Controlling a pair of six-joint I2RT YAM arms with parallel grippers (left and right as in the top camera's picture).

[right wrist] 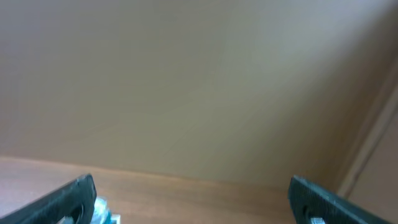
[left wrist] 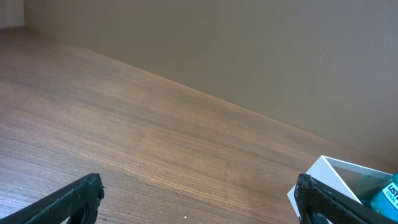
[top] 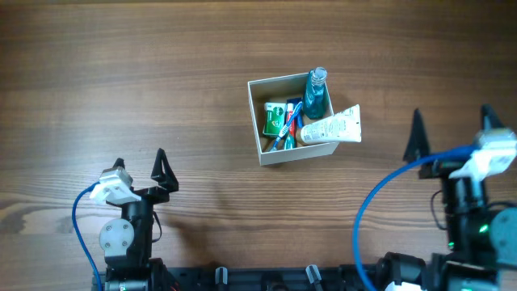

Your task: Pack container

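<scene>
Overhead | container [top: 254,121] interior partly hidden | L end effector [top: 141,171] spread, empty | R end effector [top: 452,133] spread, empty

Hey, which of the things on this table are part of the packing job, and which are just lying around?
Packing job: container, holding a teal bottle, white tube, green packet and blue-red stick.
Not part of it: only the wooden table; left gripper and right gripper sit open, away from the container.

Matt, fine-grained wood table [top: 121,73]; thin white card container [top: 297,152], tan inside; glossy white plastic tube [top: 335,127]; translucent teal plastic bottle [top: 316,99].
</scene>
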